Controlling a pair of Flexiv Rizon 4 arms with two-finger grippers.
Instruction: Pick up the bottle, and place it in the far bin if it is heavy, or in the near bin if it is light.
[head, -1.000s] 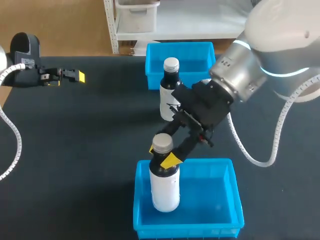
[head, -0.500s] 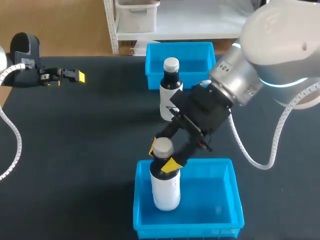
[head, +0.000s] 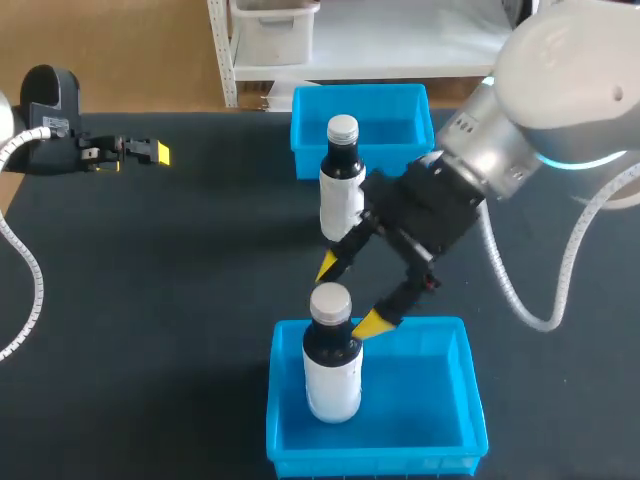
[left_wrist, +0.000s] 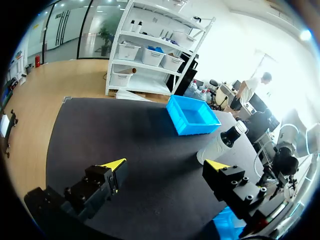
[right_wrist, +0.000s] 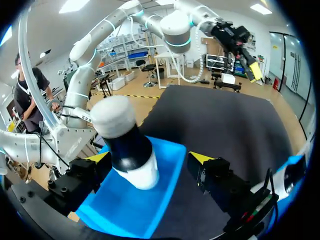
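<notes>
Head view, looking down on a black table (head: 180, 300). The right tool (head: 350, 293) hangs w/ its fingers spread wide, one yellow tip on each side of the bottle (head: 330, 350) near its cap, no longer gripping. 1 s ago, and again 0.5 s ago, those tips were pinched on the bottle's neck. Since then they've opened, and the wrist has shifted a little to the right.

The bottle stands upright on its own in the near bin (head: 430, 400), toward the bin's left side. It has a white body, dark neck & pale cap. It hasn't tipped since release.

Right wrist view agrees: the bottle sits between the parted fingers w/ its base in the blue bin.

Meaning for the task: the drop-off looks done, and the near bin implies the bottle was judged light. What's left is prob. just lifting the arm clear w/o clipping the cap, since one tip is close by the bottle's shoulder.

A 2nd bottle (head: 341, 180) stands on the table just in front of the far bin (head: 395, 120), untouched. The left tool (head: 140, 152) is parked well apart at the table's left. Left wrist view shows its fingers wide & holding nothing. No change there.
</notes>
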